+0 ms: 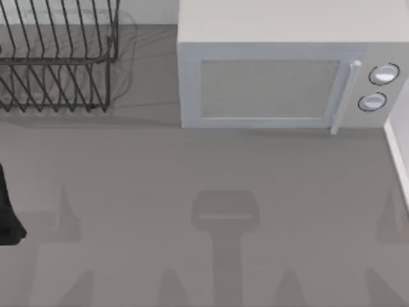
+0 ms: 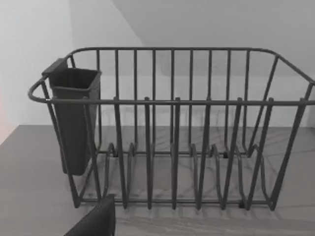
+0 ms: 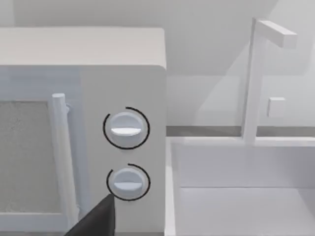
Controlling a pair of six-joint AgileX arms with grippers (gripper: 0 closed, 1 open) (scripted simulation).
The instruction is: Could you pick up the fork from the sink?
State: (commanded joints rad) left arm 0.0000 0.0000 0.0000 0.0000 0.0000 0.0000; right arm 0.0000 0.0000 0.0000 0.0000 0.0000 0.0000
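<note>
The fork is out of view. The white sink (image 3: 236, 167) lies to the right of the microwave, with a white tap (image 3: 253, 78) standing at its back; the part of the basin I can see is bare. Its rim (image 1: 397, 160) crosses the top view's right edge. A dark part of my right gripper (image 3: 96, 219) shows low in the right wrist view, in front of the microwave's lower knob. My left arm (image 1: 7, 214) sits at the table's left edge, and my left gripper (image 2: 96, 221) faces the dish rack.
A white microwave (image 1: 281, 70) with a shut door, a vertical handle (image 1: 345, 96) and two knobs stands at the back. A dark wire dish rack (image 2: 172, 137) with a cutlery cup (image 2: 74, 123) stands at the back left.
</note>
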